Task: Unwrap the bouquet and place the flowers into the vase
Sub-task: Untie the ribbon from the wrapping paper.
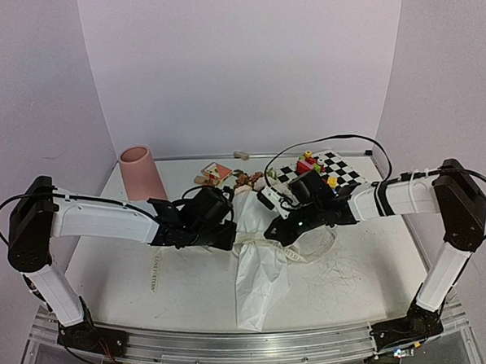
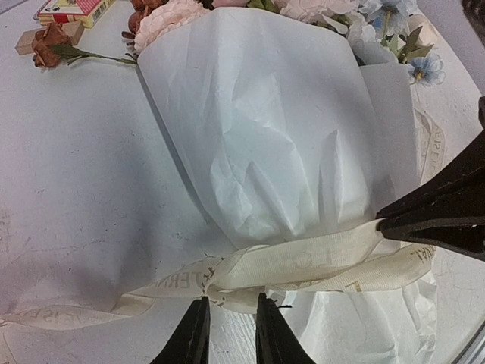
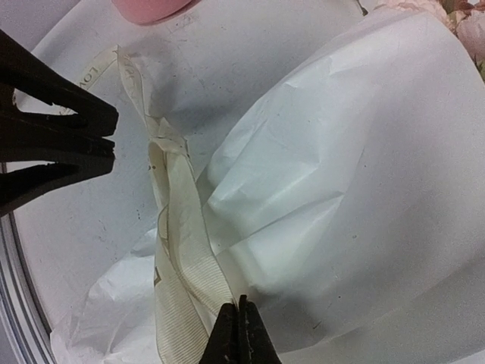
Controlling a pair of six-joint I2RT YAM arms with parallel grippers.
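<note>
The bouquet (image 1: 255,263) lies on the table between my two arms, its white paper (image 2: 280,136) cinched by a cream ribbon (image 2: 318,262). The flowers (image 2: 170,19) poke out of the far end, pale pink, white and light blue. My left gripper (image 2: 229,303) stands with its jaws slightly apart, tips right against the ribbon's knot, nothing clearly between them. My right gripper (image 3: 239,303) is shut on a strand of the ribbon (image 3: 186,243) on the other side of the wrap. The pink vase (image 1: 141,173) stands upright at the back left.
A black-and-white checkered mat (image 1: 344,168) with small coloured toy blocks (image 1: 311,164) lies at the back right. A loose rust-brown rose (image 2: 49,42), a wooden block and a red-and-white box (image 1: 216,173) lie behind the bouquet. A black cable arcs over the right arm.
</note>
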